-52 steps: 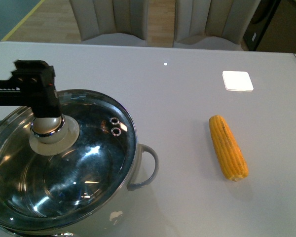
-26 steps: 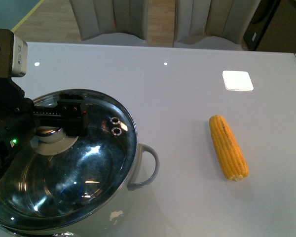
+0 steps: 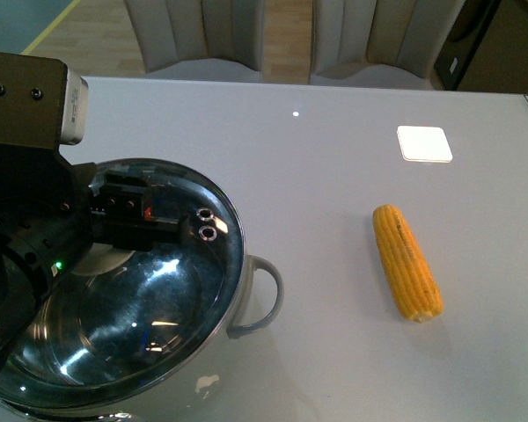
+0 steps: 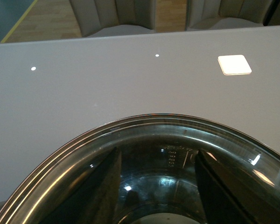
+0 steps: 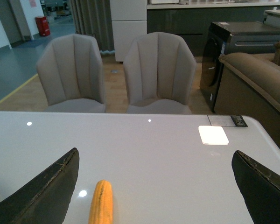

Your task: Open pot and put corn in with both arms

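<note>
The step in hand is the first one, getting the lid off. Closest to me, the pot [image 3: 236, 309] sits at the near left of the table [image 3: 334, 158] with its glass lid [image 3: 158, 299] on it, so it is not yet open. My left arm [image 3: 26, 220] reaches over the lid and covers most of the knob [image 3: 113, 257]. In the left wrist view the left gripper [image 4: 157, 155] hangs just above the glass with its two fingers [image 4: 100, 186] set apart, one on each side of where the knob should be. The knob is below that view's edge, so I cannot tell whether the fingers are pressing on it or only flanking it.

The next move, as I judge it, needs a sure squeeze on the knob. After that comes a straight lift and a carry off to the side, away from the corn.

The right gripper [image 5: 155, 153] is spread wide and holds nothing. It is not in the front view. The corn [image 3: 407, 262] lies flat on the table ahead of it, well apart from the pot, with its length running away from me. Once the pot is open, the right arm must come down over the corn and close across its width.

At the far edge of the table stand two chairs [image 3: 202, 35].
</note>
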You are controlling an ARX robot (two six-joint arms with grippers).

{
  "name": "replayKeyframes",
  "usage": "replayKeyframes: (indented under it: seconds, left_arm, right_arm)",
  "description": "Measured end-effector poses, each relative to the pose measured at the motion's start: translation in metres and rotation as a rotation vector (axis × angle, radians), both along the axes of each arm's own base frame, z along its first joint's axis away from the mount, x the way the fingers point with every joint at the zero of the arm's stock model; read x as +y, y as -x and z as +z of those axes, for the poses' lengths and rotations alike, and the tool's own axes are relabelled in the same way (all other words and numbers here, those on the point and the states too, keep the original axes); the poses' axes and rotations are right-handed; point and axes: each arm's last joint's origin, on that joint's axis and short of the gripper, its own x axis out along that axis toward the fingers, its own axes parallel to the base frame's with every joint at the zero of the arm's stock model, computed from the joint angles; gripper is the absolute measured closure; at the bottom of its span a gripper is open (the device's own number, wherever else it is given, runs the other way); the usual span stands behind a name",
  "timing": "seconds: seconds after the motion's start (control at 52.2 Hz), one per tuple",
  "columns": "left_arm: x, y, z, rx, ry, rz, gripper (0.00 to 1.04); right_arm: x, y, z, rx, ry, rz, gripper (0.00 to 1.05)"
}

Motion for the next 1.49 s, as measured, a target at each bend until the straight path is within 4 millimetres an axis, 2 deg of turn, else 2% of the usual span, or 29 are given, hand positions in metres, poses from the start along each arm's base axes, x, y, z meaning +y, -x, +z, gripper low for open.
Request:
replayKeyframes:
  seconds: [0.077,0.594,0.996,1.149,1.264,1.379,1.494]
  left_arm:
    - [-0.001,0.000,0.000,0.000,0.000,-0.007,0.66]
    - [0.003,-0.001,0.008,0.012,-0.014,0.023,0.66]
    - [0.027,-0.008,0.056,-0.040,-0.002,0.107,0.66]
    - [0.060,-0.019,0.085,-0.107,0.041,0.169,0.66]
    - [0.107,-0.028,0.104,-0.175,0.042,0.260,0.66]
    - [0.156,-0.030,0.104,-0.211,0.008,0.346,0.66]
    - [0.195,-0.029,0.092,-0.211,-0.024,0.419,0.66]
  right_arm:
    - [0.000,0.000,0.000,0.000,0.000,0.000,0.09]
    - [0.000,0.000,0.000,0.000,0.000,0.000,0.09]
    - [0.000,0.000,0.000,0.000,0.000,0.000,0.09]
    - [0.000,0.000,0.000,0.000,0.000,0.000,0.09]
    - [0.000,0.000,0.000,0.000,0.000,0.000,0.09]
    - [0.000,0.000,0.000,0.000,0.000,0.000,0.09]
    - [0.000,0.000,0.000,0.000,0.000,0.000,0.09]
